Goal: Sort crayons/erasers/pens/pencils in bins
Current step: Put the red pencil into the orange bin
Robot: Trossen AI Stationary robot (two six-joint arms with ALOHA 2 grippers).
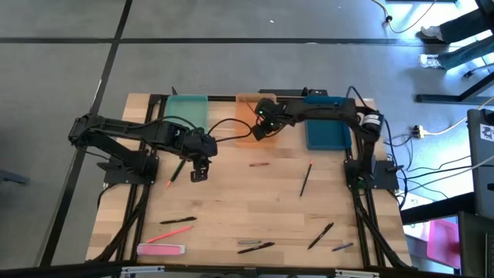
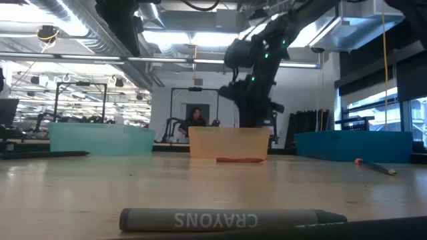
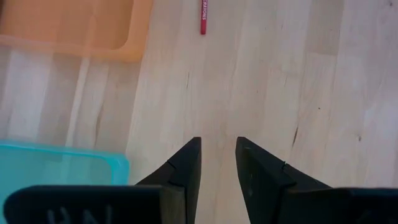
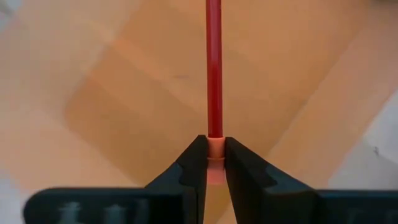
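Wooden planks are making up the table point(image 1: 231, 197), with three bins lining its far edge: a teal bin point(image 1: 187, 110), an orange bin point(image 1: 247, 116) in the middle and a blue bin point(image 1: 326, 133). As far as the overhead view is showing, none of the bins is holding anything yet, so the sorting is looking barely begun.

The right gripper point(image 4: 211, 149) is hanging over the orange bin and clamping a red pencil point(image 4: 213, 68) by its pink end, the shaft pointing out over the bin floor. This is looking like the first delivery, needing only a release. The left gripper point(image 3: 217, 155) is hovering well above bare wood just in front of the teal bin, its fingers standing apart and holding nothing.

Most items are lying loose on the table: a red crayon point(image 1: 258, 164) near the orange bin, a dark pencil point(image 1: 306, 179) mid-table, a dark pencil with an orange end point(image 1: 175, 174) under the left arm, a pink eraser point(image 1: 160, 249) at the near left corner, a black pen point(image 1: 320, 235) and more sticks along the near edge, including a grey crayon point(image 2: 233, 219)
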